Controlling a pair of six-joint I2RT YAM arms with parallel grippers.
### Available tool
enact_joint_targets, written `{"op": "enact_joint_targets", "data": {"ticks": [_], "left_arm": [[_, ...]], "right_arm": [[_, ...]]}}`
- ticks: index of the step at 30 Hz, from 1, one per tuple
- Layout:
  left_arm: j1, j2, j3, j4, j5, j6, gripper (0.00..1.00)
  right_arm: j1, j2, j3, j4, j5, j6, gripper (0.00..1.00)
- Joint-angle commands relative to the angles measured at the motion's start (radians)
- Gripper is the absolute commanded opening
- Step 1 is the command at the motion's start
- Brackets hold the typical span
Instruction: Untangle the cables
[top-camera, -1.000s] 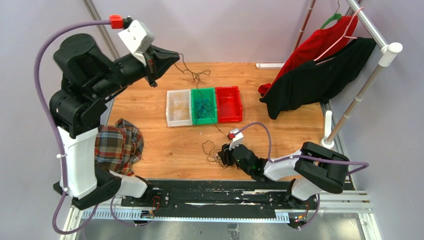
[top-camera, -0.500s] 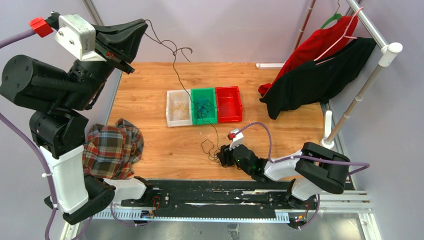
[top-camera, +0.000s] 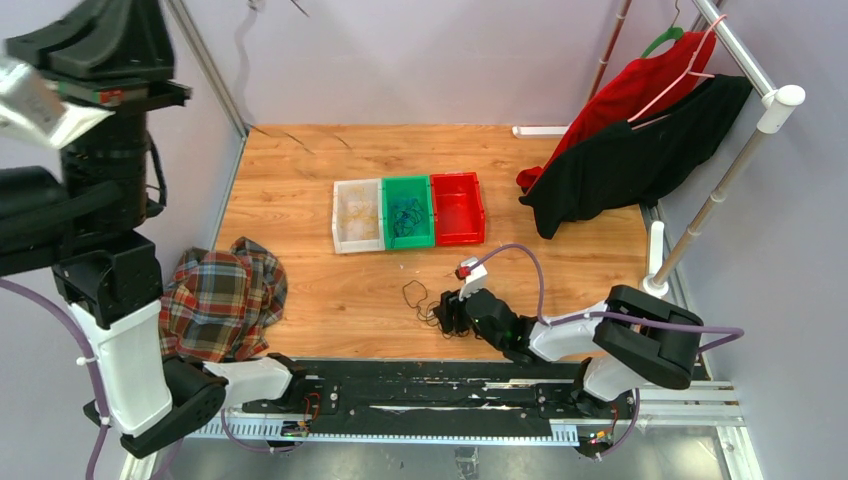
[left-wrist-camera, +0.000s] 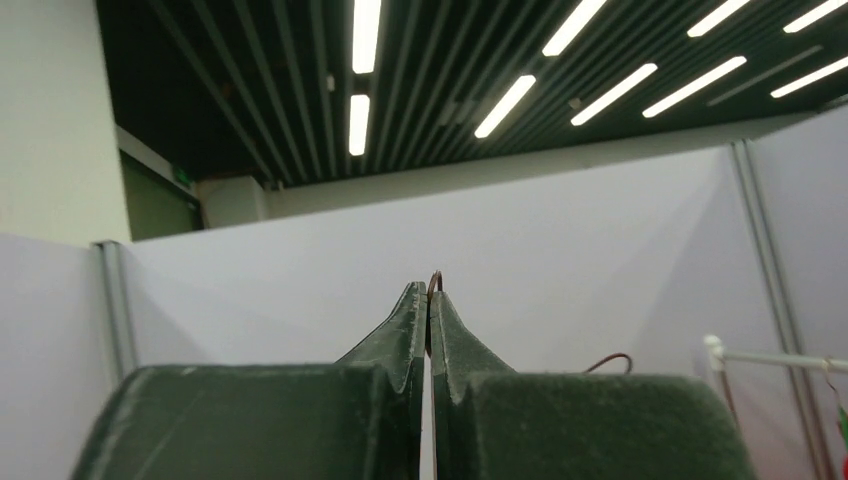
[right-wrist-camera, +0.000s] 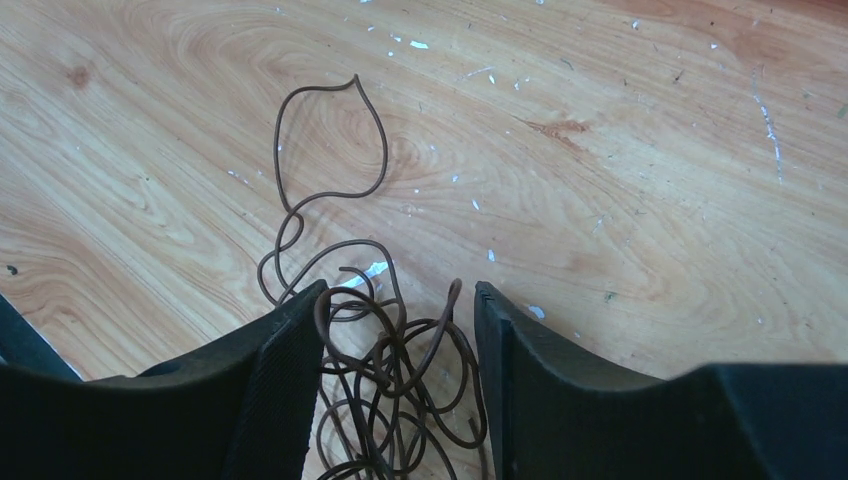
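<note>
Your right gripper (right-wrist-camera: 398, 300), released, straddles a tangle of thin dark-brown cables (right-wrist-camera: 388, 378) on the wooden desk (right-wrist-camera: 620, 150). Your left gripper (left-wrist-camera: 428, 300), raised high, is clenched on one thin wire end (left-wrist-camera: 435, 274).

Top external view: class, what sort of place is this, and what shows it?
Probably a robotics lab cell: a left arm and right arm mounted on a metal frame along the edge of a wooden table, grey partition walls around it, and bins and a clothes rack as practice props.

- Left tool (left-wrist-camera: 428, 300) points upward, jaws pressed together on a thin brown cable (left-wrist-camera: 435, 275) poking out at the tips.
- Ceiling light strips (left-wrist-camera: 362, 60) run overhead.
</note>
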Motion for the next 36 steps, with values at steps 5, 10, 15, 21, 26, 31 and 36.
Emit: {"op": "enact_joint_targets", "data": {"ticks": [5, 10, 15, 21, 26, 31, 36], "left_arm": [[-0.007, -0.005, 0.065, 0.165, -0.027, 0.151, 0.01], [-0.007, -0.065, -0.047, 0.005, 0.095, 0.119, 0.01], [-0.007, -0.156, -0.242, -0.073, 0.171, 0.083, 0.01], [-0.007, -0.207, -0.378, -0.207, 0.313, 0.020, 0.01], [-0.007, -0.218, -0.452, -0.294, 0.405, -0.036, 0.01], [-0.008, -0.209, -0.486, -0.326, 0.454, -0.092, 0.01], [-0.007, -0.191, -0.476, -0.352, 0.484, -0.116, 0.01]], "right_arm": [[0.006, 0.013, -0.012, 0.011, 0.003, 0.014, 0.56], [0.006, -0.087, 0.017, -0.065, 0.012, -0.015, 0.60], [0.006, -0.285, 0.093, -0.216, -0.009, -0.084, 0.65], [0.006, -0.506, 0.226, -0.306, -0.130, -0.201, 0.67], [0.005, -0.518, 0.416, -0.405, -0.267, -0.289, 0.68], [0.006, -0.450, 0.556, -0.394, -0.382, -0.340, 0.68], [0.005, -0.333, 0.668, -0.365, -0.432, -0.376, 0.68]]}}
